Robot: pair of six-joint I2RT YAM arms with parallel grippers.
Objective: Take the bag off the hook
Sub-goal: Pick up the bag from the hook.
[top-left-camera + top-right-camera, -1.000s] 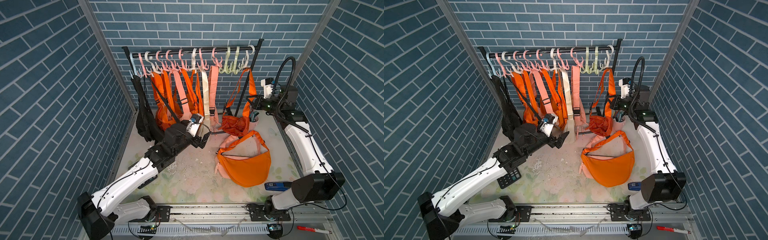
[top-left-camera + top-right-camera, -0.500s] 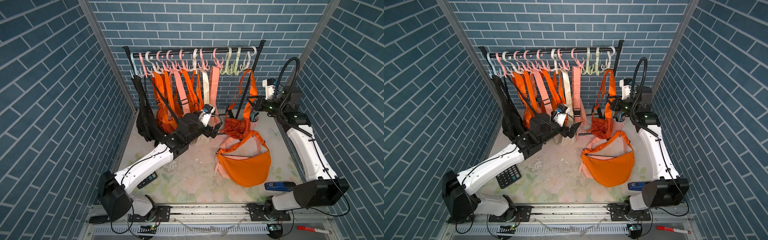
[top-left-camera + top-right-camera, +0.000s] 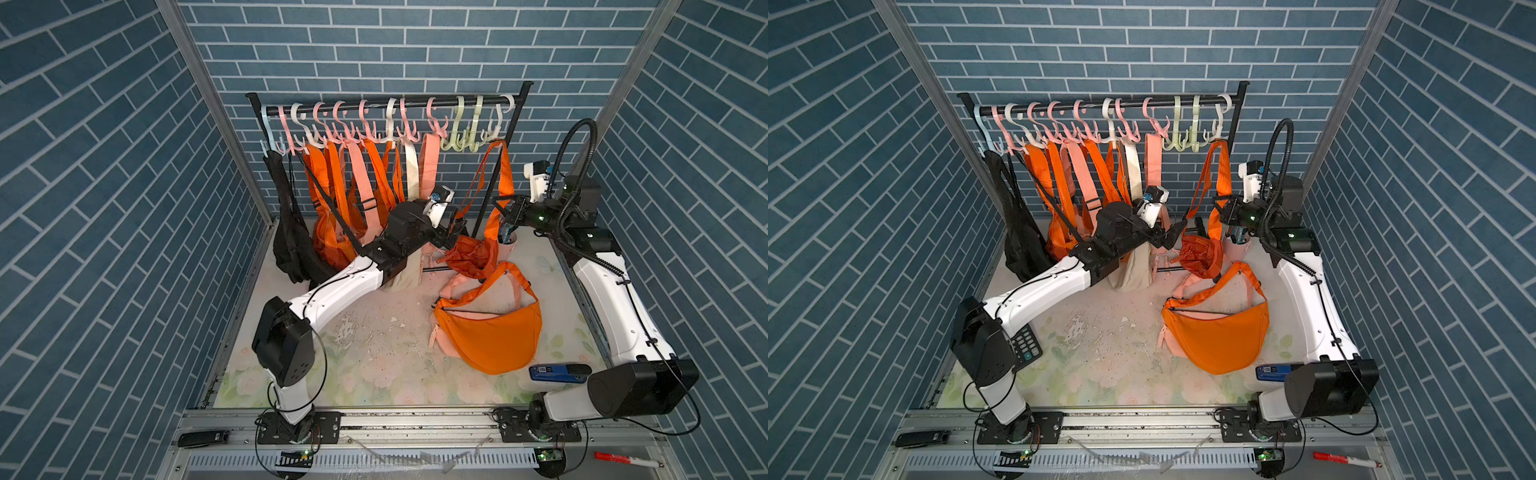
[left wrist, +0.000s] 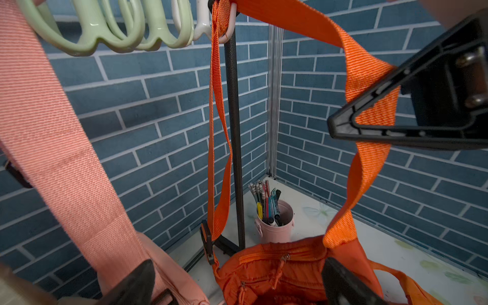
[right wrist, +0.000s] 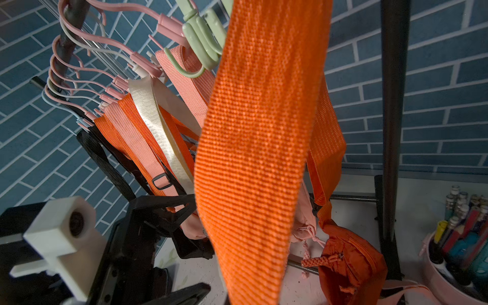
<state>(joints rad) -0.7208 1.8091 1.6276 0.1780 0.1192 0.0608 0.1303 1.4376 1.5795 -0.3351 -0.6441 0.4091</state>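
The small orange bag [image 3: 471, 253] hangs low at the right end of the black rail [image 3: 415, 102], its orange strap [image 3: 504, 166] looped over the white hook [image 3: 500, 120] just beside the rack's upright post; whether its body touches the worktop [image 3: 374, 353] cannot be told. The right gripper [image 3: 505, 208] is closed on the strap partway down the side nearer the right arm, and in the left wrist view its black finger lies across the webbing [image 4: 369, 79]. The left gripper [image 3: 457, 226] stands wide apart and holds nothing, its two fingers [image 4: 142, 280] well above the body of the bag [image 4: 277, 274], still short of the strap. Pale green hooks [image 3: 465, 133] hang bare next to the white one, and further left along the rail hang orange, pink, cream and black bags. A pink cup of pens [image 4: 277, 224] stands behind the bag by the post, and a larger orange bag [image 3: 490, 332] lies flat on the worktop, nearer the front
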